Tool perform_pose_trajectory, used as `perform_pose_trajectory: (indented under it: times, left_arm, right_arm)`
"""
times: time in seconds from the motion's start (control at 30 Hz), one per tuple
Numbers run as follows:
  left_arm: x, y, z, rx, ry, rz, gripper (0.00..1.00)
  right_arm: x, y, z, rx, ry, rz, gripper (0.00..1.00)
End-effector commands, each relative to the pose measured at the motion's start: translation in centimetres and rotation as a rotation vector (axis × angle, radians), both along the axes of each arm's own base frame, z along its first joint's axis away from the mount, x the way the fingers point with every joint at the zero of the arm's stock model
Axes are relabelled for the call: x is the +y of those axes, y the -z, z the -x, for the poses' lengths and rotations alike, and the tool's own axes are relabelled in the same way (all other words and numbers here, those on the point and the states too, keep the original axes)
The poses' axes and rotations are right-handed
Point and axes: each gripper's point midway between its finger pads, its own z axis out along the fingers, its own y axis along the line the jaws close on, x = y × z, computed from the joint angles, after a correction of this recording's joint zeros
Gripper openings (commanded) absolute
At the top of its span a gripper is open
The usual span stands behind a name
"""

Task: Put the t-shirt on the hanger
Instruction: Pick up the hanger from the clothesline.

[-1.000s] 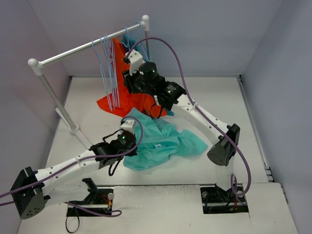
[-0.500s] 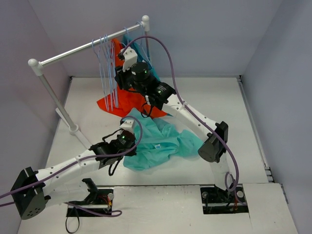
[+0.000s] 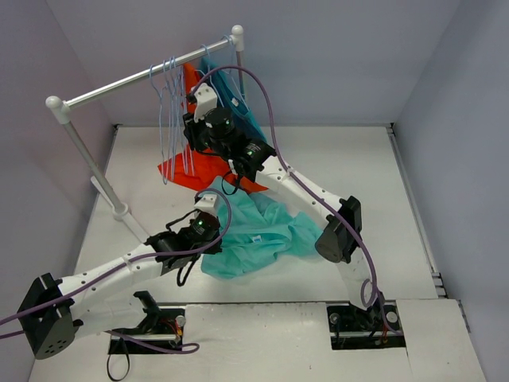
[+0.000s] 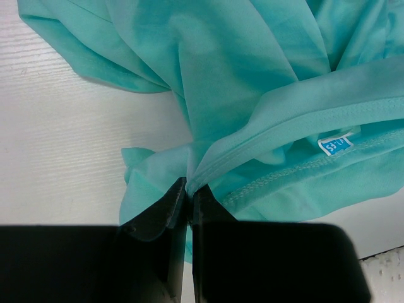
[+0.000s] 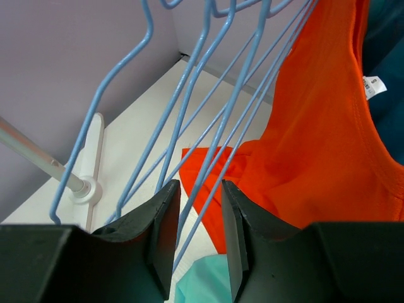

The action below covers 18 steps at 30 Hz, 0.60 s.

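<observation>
Hanger wires (image 5: 188, 85) bunched before right fingers (image 5: 163, 233); orange shirt (image 5: 315, 145) close beside; table (image 3: 358, 159) open beyond.

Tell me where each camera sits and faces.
Top external: above and behind, looking down at table, hangers, left arm, right arm.
Left wrist: on left arm, facing the t-shirt pinched in the left gripper.
Right wrist: on right arm, facing hangers and orange shirt past the open right gripper.
Shared: t-shirt in top and left views.

t-shirt (image 4: 252, 76): soft matt cloth | hanger (image 5: 192, 82): smooth thin wire | table (image 4: 63, 139): matt, grained
</observation>
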Motion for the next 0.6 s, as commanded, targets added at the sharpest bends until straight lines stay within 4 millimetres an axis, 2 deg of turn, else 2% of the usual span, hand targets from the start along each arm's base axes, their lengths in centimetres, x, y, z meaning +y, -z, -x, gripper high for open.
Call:
perform_pose_trajectory:
  times: [0.0, 0.2, 0.57]
  left_arm:
    - [-0.8, -1.7, -1.1, -0.044, -0.015, 0.05, 0.0]
    - [-0.8, -1.7, -1.1, -0.042, -0.013, 0.05, 0.0]
    - [-0.6, -1.7, -1.1, -0.041, -0.016, 0.051, 0.0]
  right_arm:
    - [-0.5, -4.7, -0.3, -0.089, 0.054, -0.105, 0.27]
    - [-0.9, -3.2, -0.9, -0.08, 0.081, -0.072, 0.23]
    - [-1.7, -2.1, -1.5, -0.066, 0.139, -0.053, 0.18]
